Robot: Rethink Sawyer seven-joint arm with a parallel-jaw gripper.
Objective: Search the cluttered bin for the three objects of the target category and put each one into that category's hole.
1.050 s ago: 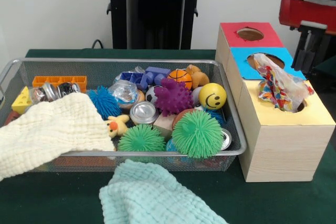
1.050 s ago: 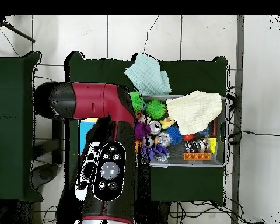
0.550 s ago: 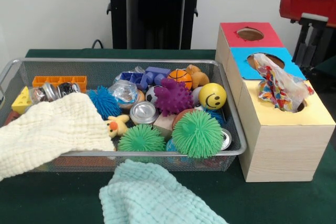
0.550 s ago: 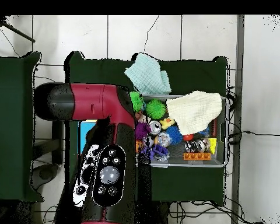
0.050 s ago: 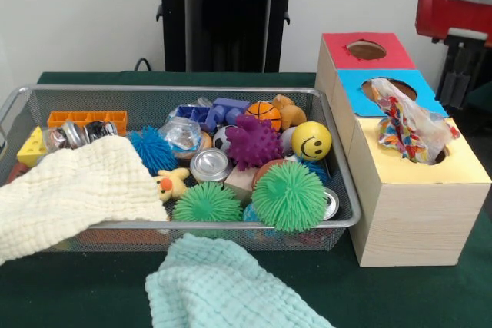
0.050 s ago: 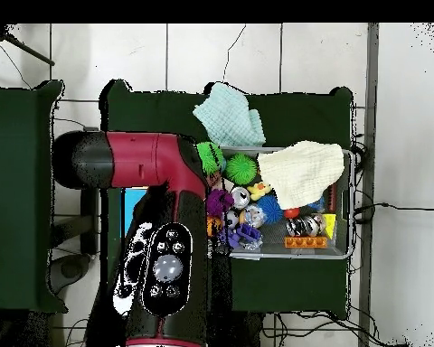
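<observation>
A wire mesh bin (image 5: 231, 224) holds mixed clutter: green spiky balls (image 5: 289, 195), a purple spiky ball (image 5: 253, 142), a yellow smiley ball (image 5: 311, 140), a small basketball (image 5: 264, 112), metal cans (image 5: 210, 164), blue bricks (image 5: 219, 110) and an orange brick (image 5: 86, 118). To its right stands a wooden box (image 5: 411, 205) with a red hole (image 5: 366, 50), a blue hole and a yellow hole. A crinkly patterned bag (image 5: 407, 127) sticks out across the blue and yellow holes. The gripper (image 5: 460, 74) hangs beyond the box at the right edge, holding nothing that shows. In the overhead view the arm (image 6: 166, 235) hides the box.
A cream cloth (image 5: 69, 193) drapes over the bin's left front corner. A pale blue cloth (image 5: 223, 286) lies on the green table in front of the bin. A yellow cheese-shaped toy (image 5: 32, 147) and a small duck (image 5: 171, 183) sit by the cream cloth.
The arm's end has shifted slightly to the right at the edge of the front view. Nothing in the bin or on the box has moved.
</observation>
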